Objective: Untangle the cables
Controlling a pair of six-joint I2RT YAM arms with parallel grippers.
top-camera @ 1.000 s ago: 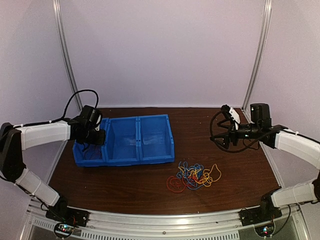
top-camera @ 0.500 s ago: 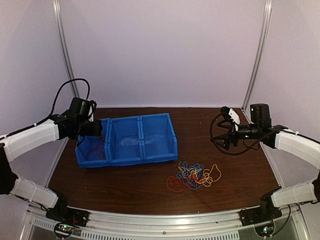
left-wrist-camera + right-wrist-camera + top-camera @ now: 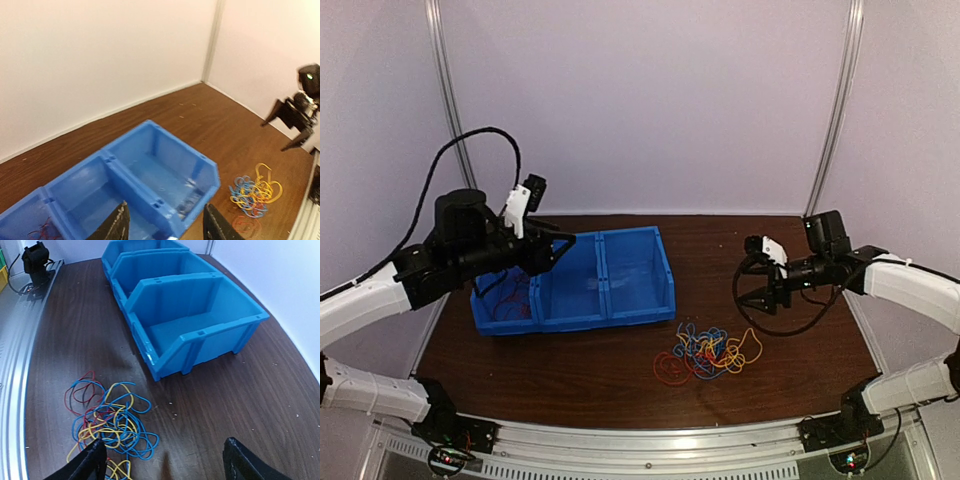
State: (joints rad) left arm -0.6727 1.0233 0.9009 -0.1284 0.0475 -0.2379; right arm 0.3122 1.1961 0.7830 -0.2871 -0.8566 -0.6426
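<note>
Left claw (image 3: 165, 227) open, empty, hanging over blue three-compartment bin (image 3: 570, 318). Right claw (image 3: 167, 465) open too, right of bin. Cables (image 3: 708, 352): red-blue-yellow tangle on dark wood desk (image 3: 600, 390), front-right of bin. Pale walls behind bin. Left wrist view shows red strands (image 3: 42, 232) in bin's end compartment; right wrist view hides that compartment's floor.

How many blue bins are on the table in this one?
3, side by side in a row: the left bin, with red strands inside, the middle bin and the right bin nearest the cable tangle. None seems hidden.
</note>
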